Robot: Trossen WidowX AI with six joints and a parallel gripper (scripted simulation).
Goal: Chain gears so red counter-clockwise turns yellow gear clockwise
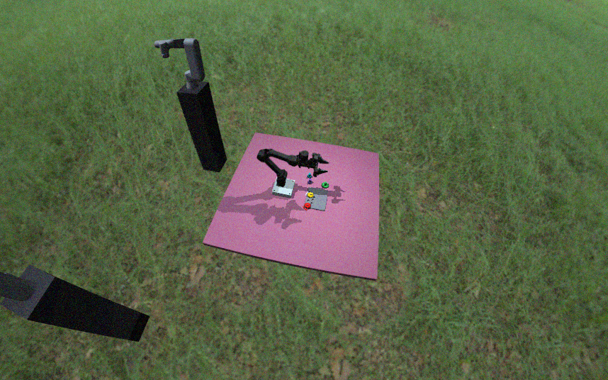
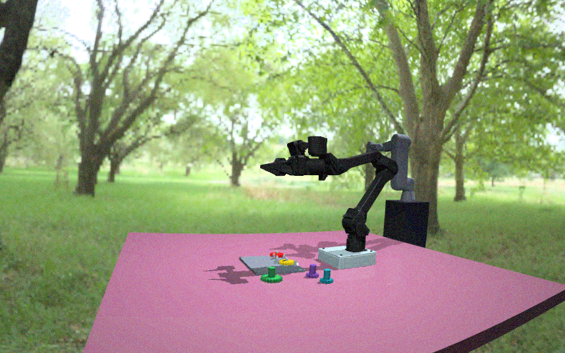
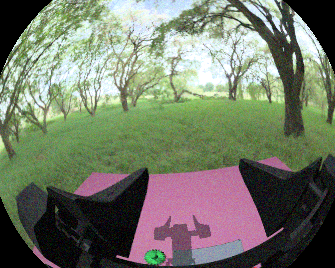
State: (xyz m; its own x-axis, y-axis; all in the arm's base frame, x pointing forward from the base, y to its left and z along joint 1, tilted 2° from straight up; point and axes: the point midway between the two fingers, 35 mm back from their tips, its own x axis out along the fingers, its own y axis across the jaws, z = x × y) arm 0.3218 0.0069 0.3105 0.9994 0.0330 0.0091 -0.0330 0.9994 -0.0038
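The grey board (image 1: 319,203) (image 2: 249,261) (image 3: 219,251) lies on the pink table. The red gear (image 1: 307,205) (image 2: 276,254) and the yellow gear (image 1: 308,194) (image 2: 286,262) are on it, with short pegs near them. Three loose gears stand upright beside the board: a large green gear (image 1: 325,185) (image 2: 271,277) (image 3: 155,257), a purple gear (image 1: 310,181) (image 2: 312,274) and a teal gear (image 1: 309,176) (image 2: 326,279). My gripper (image 1: 327,166) (image 3: 196,169) is open and empty, level and high above the table. The pegs are too small to tell apart.
The arm's pale base (image 1: 283,188) (image 2: 347,258) stands beside the board. The pink table (image 1: 344,245) (image 2: 188,307) bears the arm's shadows. Another grey arm (image 1: 195,59) (image 2: 401,162) stands on a black pedestal off the table. A second black pedestal (image 1: 84,306) stands at lower left.
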